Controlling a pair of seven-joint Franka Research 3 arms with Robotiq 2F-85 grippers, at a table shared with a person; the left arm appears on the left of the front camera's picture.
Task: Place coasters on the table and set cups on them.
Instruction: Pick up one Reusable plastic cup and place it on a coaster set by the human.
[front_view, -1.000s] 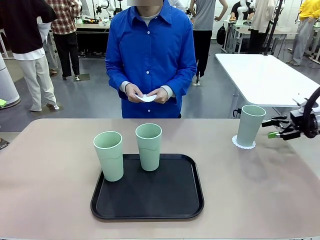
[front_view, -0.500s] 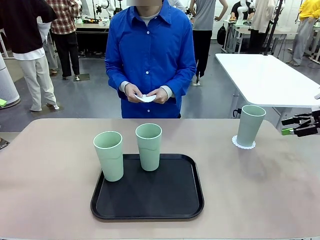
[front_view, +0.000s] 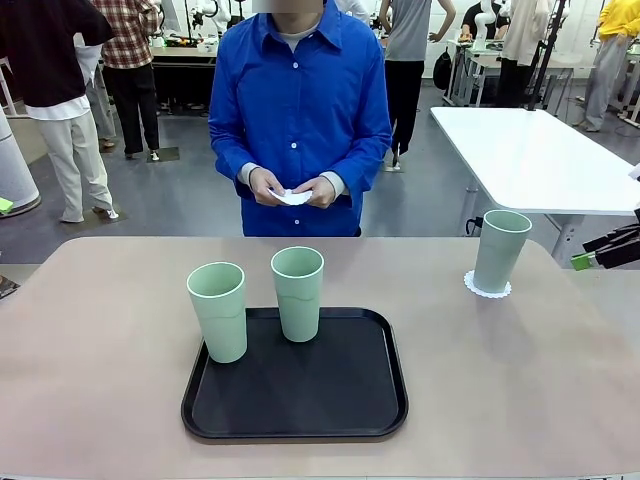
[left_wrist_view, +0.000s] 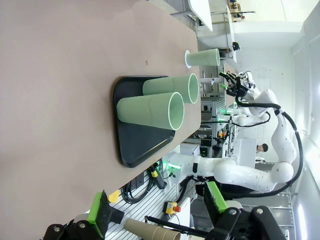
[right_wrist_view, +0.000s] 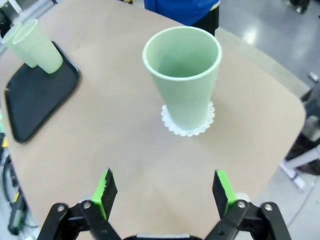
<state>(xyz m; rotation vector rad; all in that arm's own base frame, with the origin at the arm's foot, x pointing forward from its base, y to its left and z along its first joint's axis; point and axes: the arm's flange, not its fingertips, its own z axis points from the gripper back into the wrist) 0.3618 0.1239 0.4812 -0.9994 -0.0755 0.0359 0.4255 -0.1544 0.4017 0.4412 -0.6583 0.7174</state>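
**Right hand open and empty at the worktop's right edge**
Your right hand hung wide open over the worktop; two cups stood on the black tray, a third cup on its coaster; beyond, the person's hands held white paper.

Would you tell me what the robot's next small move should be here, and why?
I would probably hold the open right gripper back until another doily is laid. One cup already stands on the only doily on the table; two cups wait on the black tray, and the person's hands hold the spare doilies.
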